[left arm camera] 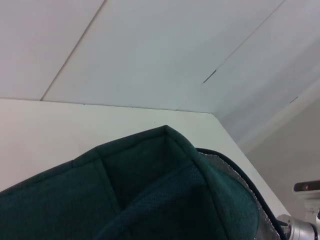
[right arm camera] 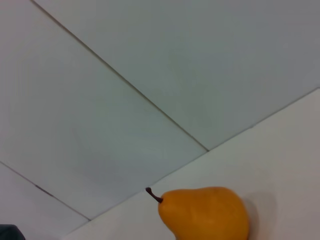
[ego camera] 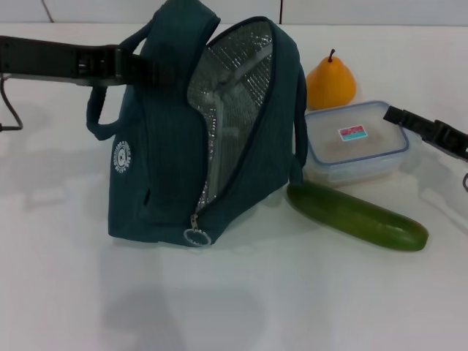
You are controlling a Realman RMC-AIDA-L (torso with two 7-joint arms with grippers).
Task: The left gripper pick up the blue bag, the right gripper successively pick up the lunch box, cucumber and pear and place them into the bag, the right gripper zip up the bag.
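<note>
The bag (ego camera: 175,146) stands upright on the table (ego camera: 292,307) at about 10 o'clock from the scene's centre, its zip undone and the silver lining showing. The left gripper (ego camera: 124,64) reaches in at the bag's top by the handle and seems to hold it there, though I cannot tell how its jaws stand. So the first step looks done or nearly so, while nothing has gone inside. The lunch box (ego camera: 356,142) sits at 3 o'clock of the bag, the pear (ego camera: 330,82) just behind it at 12 o'clock, and the cucumber (ego camera: 356,216) lies in front at 6 o'clock. The right gripper (ego camera: 398,115) hovers at the box's 2 o'clock corner; its jaws cannot be made out. All three loads and the zipping remain.
</note>
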